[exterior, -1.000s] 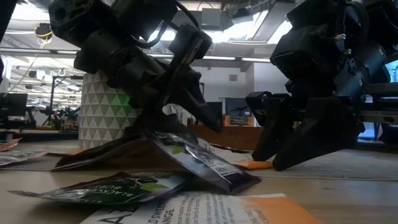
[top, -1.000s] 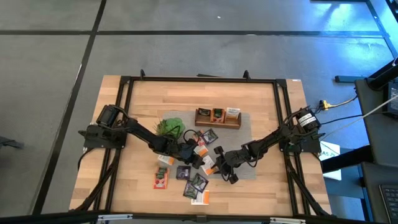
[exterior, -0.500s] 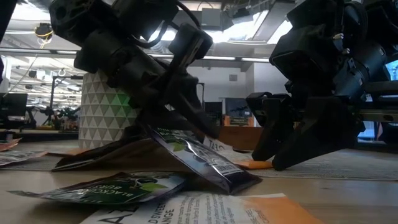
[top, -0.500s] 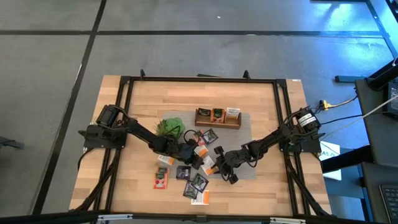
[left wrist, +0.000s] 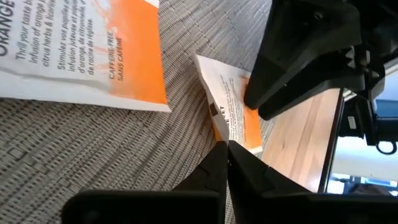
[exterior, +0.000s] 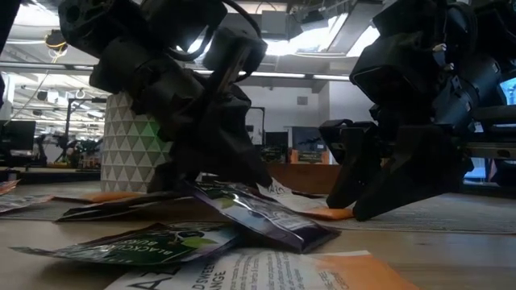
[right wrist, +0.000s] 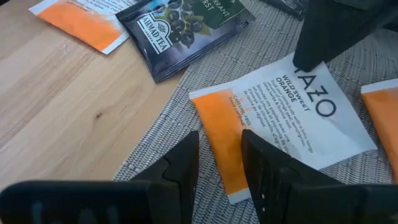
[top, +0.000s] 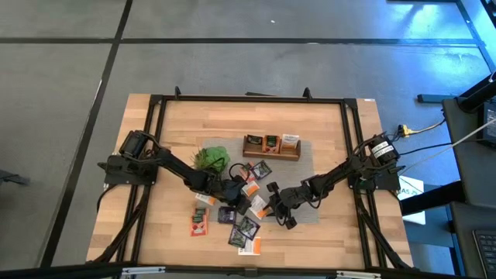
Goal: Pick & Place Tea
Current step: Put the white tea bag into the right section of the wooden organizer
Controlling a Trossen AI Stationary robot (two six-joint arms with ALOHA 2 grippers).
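Tea sachets lie scattered on the grey mat (top: 306, 167) and the wood: a white-and-orange one (right wrist: 280, 118), a dark purple one (exterior: 274, 216) and a red one (top: 200, 223). My left gripper (left wrist: 225, 149) is shut, with the edge of the white-and-orange sachet at its fingertips. It stands low over the mat, at the white-and-orange sachet's white end. My right gripper (right wrist: 221, 155) is open, and its fingers stand on either side of the orange end (right wrist: 217, 124) of the white-and-orange sachet. The two grippers face each other closely at the table's middle. My left gripper's shut fingers slant down to the white end of the white-and-orange sachet.
A brown wooden box (top: 271, 146) with sachets in its compartments stands at the far middle. A green plant (top: 209, 159) in a white patterned pot (exterior: 133, 145) sits beside my left arm. More sachets (top: 248, 227) lie toward the near edge.
My left gripper has shut without shifting and has rolled slightly. The dark purple sachet, which leaned up steeply, has sunk: its raised far end is lower and it lies nearly flat. Its near end has stayed on the mat.
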